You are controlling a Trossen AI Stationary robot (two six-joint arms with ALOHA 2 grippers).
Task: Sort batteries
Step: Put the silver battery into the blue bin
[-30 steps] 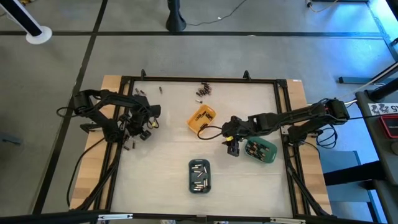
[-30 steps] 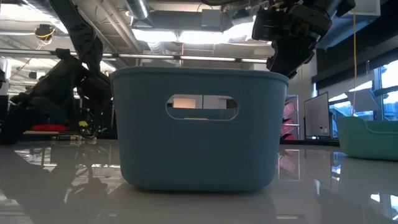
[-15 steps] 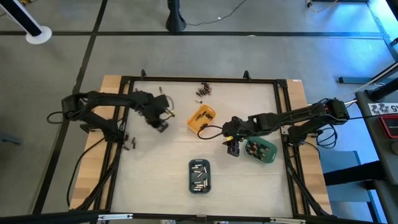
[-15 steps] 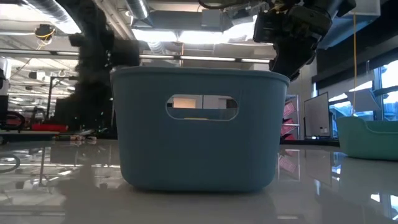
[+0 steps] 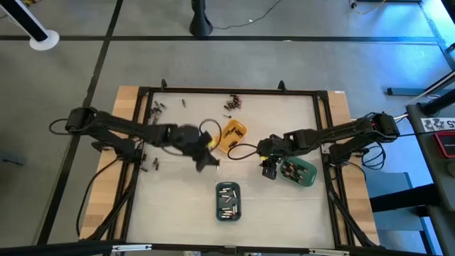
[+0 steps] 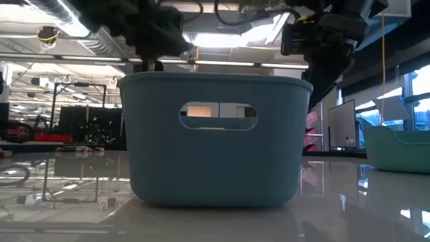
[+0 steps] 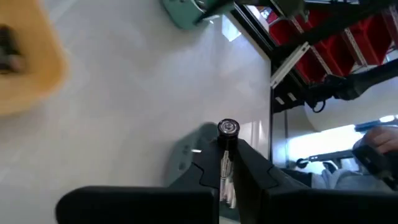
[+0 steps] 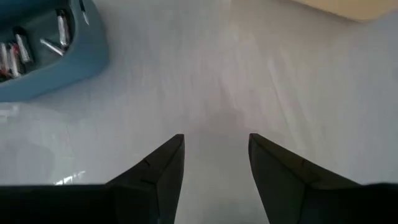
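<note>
Left gripper [image 5: 211, 161] is out over the middle of the table, lower left of the orange tray [image 5: 230, 135] and above the slate-blue tray [image 5: 227, 201] in the high view. Its jaws are pinched tight on a single battery [image 7: 227, 132], which the left wrist view shows standing end-on between the fingertips [image 7: 205, 168], silvery cap facing the camera, with the blue tray's rim just beyond it.

Right gripper [image 5: 268, 171] sits right of centre, touching or just beside the green tray [image 5: 298, 173]. Its jaws stand apart with nothing between them, bare white table [image 8: 249, 74] showing through the gap.

Batteries all over: loose batteries [image 5: 232, 104] clustered at the top centre of the table, more loose cells [image 5: 156, 108] at the upper left, and a few by the left edge [image 5: 151, 164]. Sorted cells [image 5: 227, 200] lie in the blue tray at bottom centre, and dark ones rest in the orange tray.

In the low view, the blue tray [image 6: 215, 138] fills the foreground.
</note>
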